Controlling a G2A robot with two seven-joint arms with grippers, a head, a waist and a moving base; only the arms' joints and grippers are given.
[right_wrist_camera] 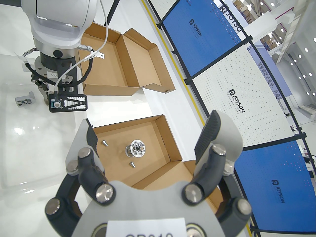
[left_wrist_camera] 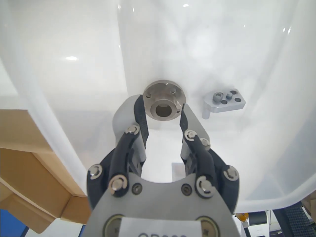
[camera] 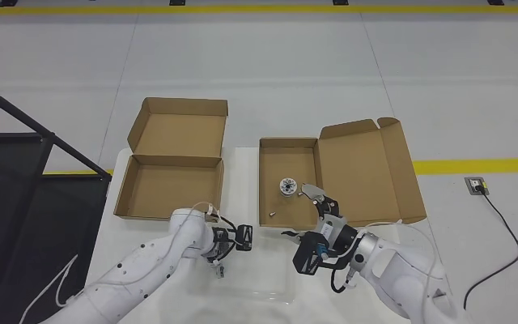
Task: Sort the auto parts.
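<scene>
Left gripper [left_wrist_camera: 161,111] is closing above the round flange hub [left_wrist_camera: 163,92], not yet gripping it, down inside the white bin [left_wrist_camera: 271,129]; a small bracket [left_wrist_camera: 223,102] lies just beside it, apart. I see the right gripper [right_wrist_camera: 151,129] wide open, empty, by the cardboard box [right_wrist_camera: 172,149] w/ a spool part [right_wrist_camera: 134,149] + two bolts [right_wrist_camera: 105,143].
</scene>
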